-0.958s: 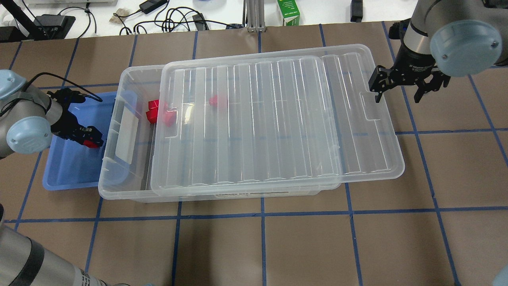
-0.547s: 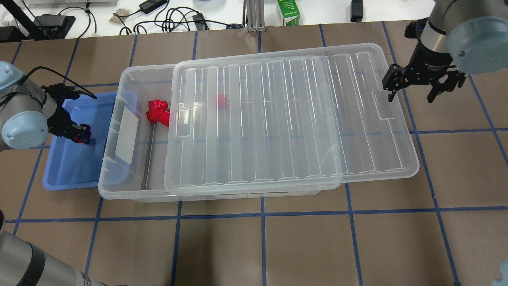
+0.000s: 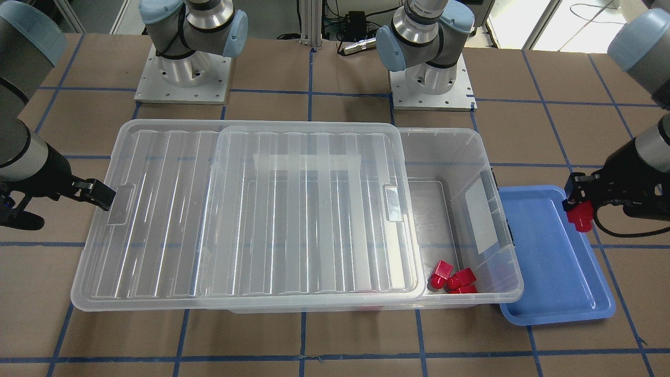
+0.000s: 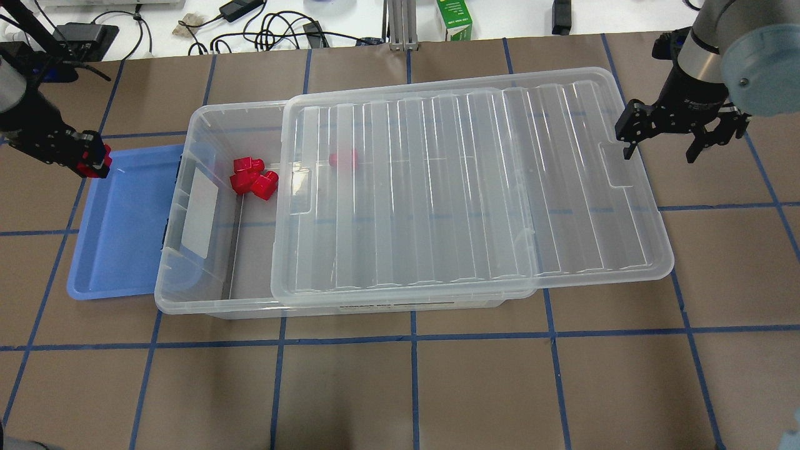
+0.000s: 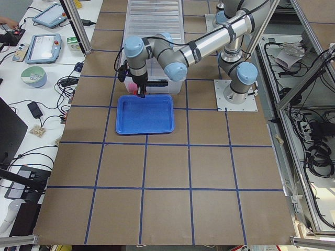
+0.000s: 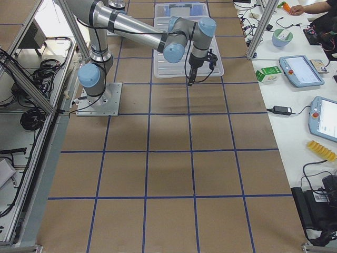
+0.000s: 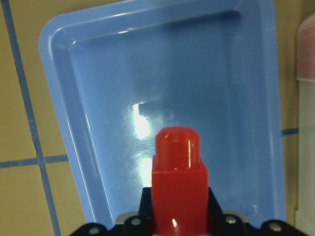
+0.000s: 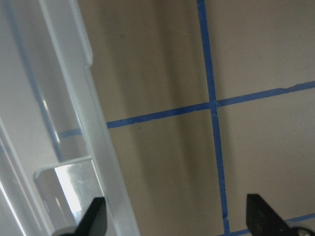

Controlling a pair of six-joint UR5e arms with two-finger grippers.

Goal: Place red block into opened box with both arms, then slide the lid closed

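My left gripper (image 4: 94, 159) is shut on a red block (image 7: 177, 182), stub end pointing out, above the far corner of the blue tray (image 4: 119, 237). The block (image 3: 580, 217) hangs over the tray's outer rim. The clear box (image 4: 187, 300) stands beside the tray, its left end uncovered, with three red blocks (image 4: 253, 178) lying there and another showing through the lid. The ribbed lid (image 4: 469, 187) rests on the box and overhangs its right end. My right gripper (image 4: 661, 151) is open at the lid's right short end, one finger (image 3: 99, 193) by the notch, the other over the table.
Cables, a power adapter and a green carton (image 4: 454, 19) lie along the table's far edge. Both arm bases (image 3: 180, 78) stand on the near side of the box. Tablets and a bowl sit on a side bench (image 6: 300, 68), where a person's hand shows.
My left gripper has lifted the red block out of the tray and moved left and back. The right gripper has moved right, and the lid has slid right with it, uncovering more of the box.
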